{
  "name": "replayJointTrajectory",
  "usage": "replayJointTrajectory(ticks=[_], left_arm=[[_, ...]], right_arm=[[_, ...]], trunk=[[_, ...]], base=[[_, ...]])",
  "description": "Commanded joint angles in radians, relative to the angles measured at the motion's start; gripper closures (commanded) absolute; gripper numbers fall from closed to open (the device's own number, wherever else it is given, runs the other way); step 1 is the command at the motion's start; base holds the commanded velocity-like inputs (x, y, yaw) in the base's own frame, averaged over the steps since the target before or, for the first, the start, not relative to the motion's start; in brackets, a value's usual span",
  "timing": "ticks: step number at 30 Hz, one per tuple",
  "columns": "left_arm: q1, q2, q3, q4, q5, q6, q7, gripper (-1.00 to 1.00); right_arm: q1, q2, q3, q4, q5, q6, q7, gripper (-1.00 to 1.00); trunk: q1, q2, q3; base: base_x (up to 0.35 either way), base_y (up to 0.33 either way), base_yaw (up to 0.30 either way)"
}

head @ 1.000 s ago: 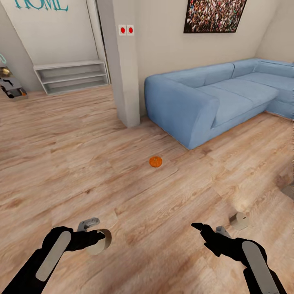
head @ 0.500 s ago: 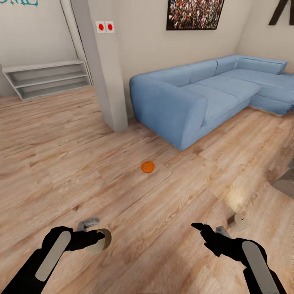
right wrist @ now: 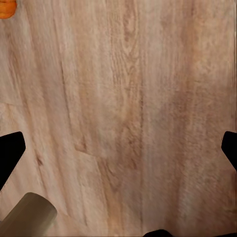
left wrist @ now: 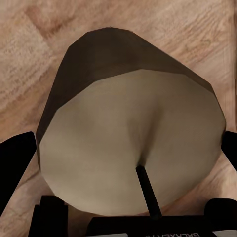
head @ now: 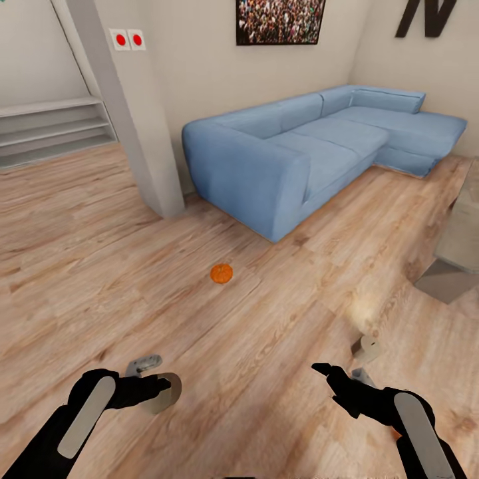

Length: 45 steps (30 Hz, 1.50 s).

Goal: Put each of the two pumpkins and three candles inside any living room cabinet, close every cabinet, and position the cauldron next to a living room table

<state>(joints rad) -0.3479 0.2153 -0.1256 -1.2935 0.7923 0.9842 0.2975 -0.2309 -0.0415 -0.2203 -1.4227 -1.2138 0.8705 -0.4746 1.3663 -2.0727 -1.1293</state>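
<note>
A small orange pumpkin (head: 221, 273) lies on the wood floor ahead, between me and the sofa; the right wrist view catches it at a corner (right wrist: 6, 7). My left gripper (head: 154, 379) is low at the left, shut on a pale beige candle (head: 167, 392). In the left wrist view that candle (left wrist: 128, 143) shows its dark wick, held between the gripper's (left wrist: 123, 163) black fingers (left wrist: 15, 163). My right gripper (head: 340, 372) hangs open over bare floor, with nothing between its fingers (right wrist: 10, 153). Another candle (head: 368, 347) lies on the floor just beyond it, also seen from the right wrist (right wrist: 27, 217).
A blue corner sofa (head: 299, 146) stands ahead and to the right. A grey pillar (head: 133, 120) rises at the left, with low grey shelves (head: 46, 126) behind it. A grey slab-like object (head: 459, 253) sits at the right edge.
The whole view has swung to the right, so sofa, pillar and pumpkin slid left in the picture. Both arms keep their pose; the left still holds the candle.
</note>
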Motion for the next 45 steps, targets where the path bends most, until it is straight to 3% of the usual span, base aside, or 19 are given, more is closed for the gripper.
replayJointTrajectory(ticks=[1, 11, 25, 45], left_arm=[[0.000, 0.001, -0.002, -0.001, 0.013, 0.001, 0.010, 1.00], [0.000, 0.001, -0.003, -0.001, 0.013, 0.001, 0.011, 1.00], [0.000, 0.002, -0.003, -0.001, 0.013, 0.001, 0.011, 1.00], [0.000, 0.002, -0.003, -0.001, 0.013, 0.001, 0.011, 1.00]], right_arm=[[-0.001, 0.000, -0.001, -0.001, -0.010, 0.002, -0.010, -1.00], [-0.001, 0.000, -0.001, 0.002, -0.010, 0.001, -0.010, -1.00], [-0.001, 0.000, -0.001, 0.007, -0.010, 0.001, -0.010, -1.00], [-0.001, -0.001, -0.001, 0.007, -0.010, 0.001, -0.010, -1.00]], trunk=[[0.000, 0.000, -0.001], [0.000, 0.000, -0.001], [0.000, 0.000, -0.001], [0.000, 0.000, 0.016]], base=[[0.000, 0.000, -0.254], [0.091, 0.000, -0.257], [0.280, 0.000, -0.257], [0.194, 0.000, -0.263]])
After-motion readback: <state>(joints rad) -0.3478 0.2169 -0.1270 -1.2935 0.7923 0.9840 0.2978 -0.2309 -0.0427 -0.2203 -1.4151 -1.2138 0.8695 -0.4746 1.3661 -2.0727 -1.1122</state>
